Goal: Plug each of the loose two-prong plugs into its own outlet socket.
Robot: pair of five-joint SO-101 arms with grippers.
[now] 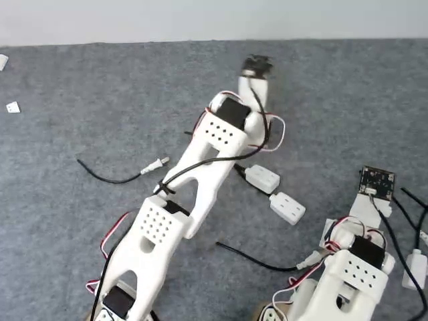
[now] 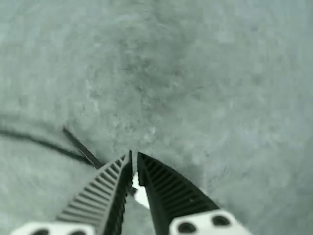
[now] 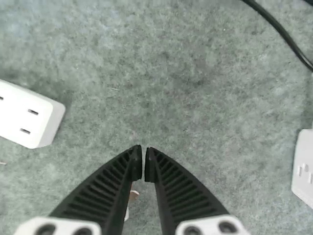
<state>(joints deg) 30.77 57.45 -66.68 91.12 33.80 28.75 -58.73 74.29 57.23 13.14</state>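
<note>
Pick-up step, nothing plugged yet: loose plug (image 1: 158, 162) lies on the mat, apart from outlet sockets (image 1: 262, 177). Left gripper (image 2: 134, 156) & right gripper (image 3: 143, 149) both clenched, apparently empty. Next: open one over plug, grab its body.

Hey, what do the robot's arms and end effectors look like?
The left arm and right arm are white plastic shells with grids of round holes, black motors at the joints and red, white and black wires. The left end effector and right end effector have black, ribbed, tapering fingers on white mounts. A dark circuit board sits on the right arm.
</note>
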